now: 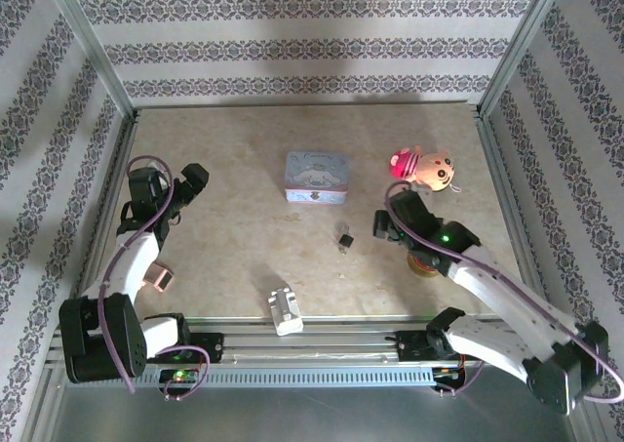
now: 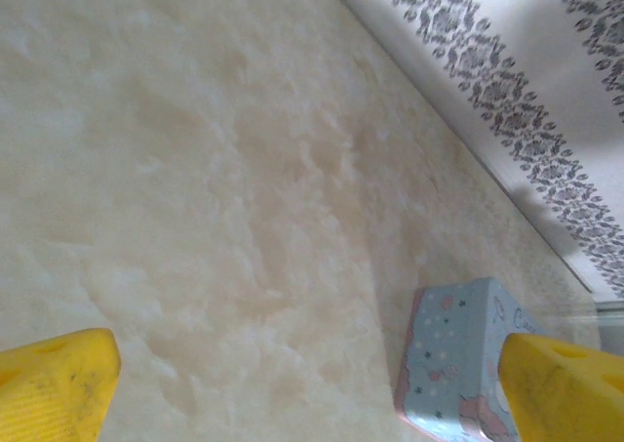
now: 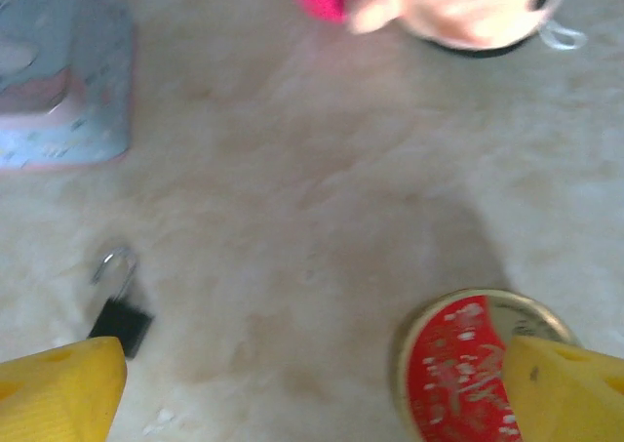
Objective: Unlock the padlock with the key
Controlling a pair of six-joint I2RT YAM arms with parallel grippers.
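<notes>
From above, the left arm is bent up at the beige marbled worktop's (image 1: 224, 257) left side. The right arm reaches inward, its gripper (image 1: 383, 224) near the small black metal padlock (image 1: 343, 237) lying mid-worktop.

Left wrist: the left gripper (image 2: 312, 393) has yellow ridged fingers (image 2: 58, 388) spread wide, empty.

Right wrist: yellow fingers (image 3: 58, 393) spread wide, empty. The padlock, dark-bodied with a looped shackle, lies just beside one.

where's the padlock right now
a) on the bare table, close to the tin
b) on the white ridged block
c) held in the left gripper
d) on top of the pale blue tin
a: the padlock lies flat on the table, a little nearer the arms than the pale blue tin and apart from it, with nothing gripping it.
</notes>
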